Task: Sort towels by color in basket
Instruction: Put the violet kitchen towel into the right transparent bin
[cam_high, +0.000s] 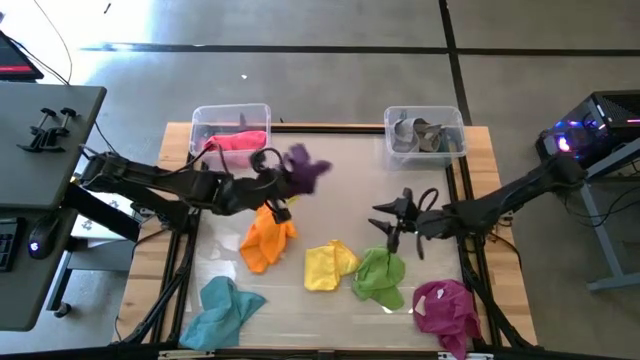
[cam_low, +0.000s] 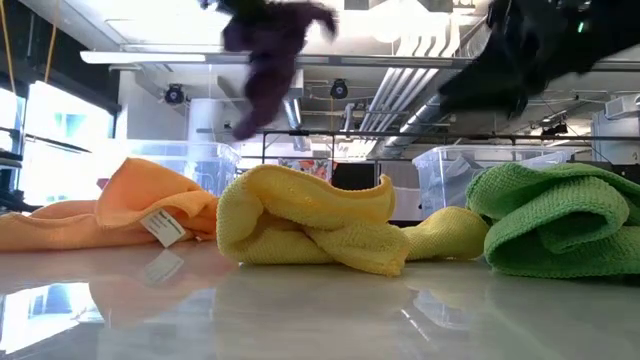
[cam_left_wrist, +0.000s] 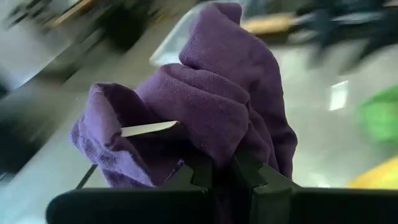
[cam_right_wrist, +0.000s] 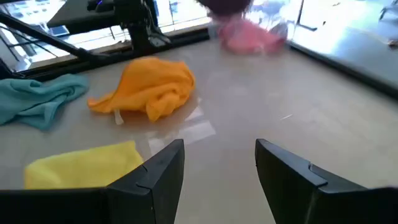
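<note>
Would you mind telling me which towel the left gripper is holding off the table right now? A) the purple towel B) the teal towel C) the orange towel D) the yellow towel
A: the left gripper is shut on the purple towel, which hangs in the air in the low view, while the orange towel, the teal towel and the yellow towel lie on the table.

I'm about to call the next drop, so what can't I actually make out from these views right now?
- Purple towel: in the left wrist view it hides the left gripper's fingertips.
- Left bin: its floor is hidden under the pink towel in the high view.
- Magenta towel: cut off by the high view's bottom edge.
- Right bin's grey contents: too small to count.
</note>
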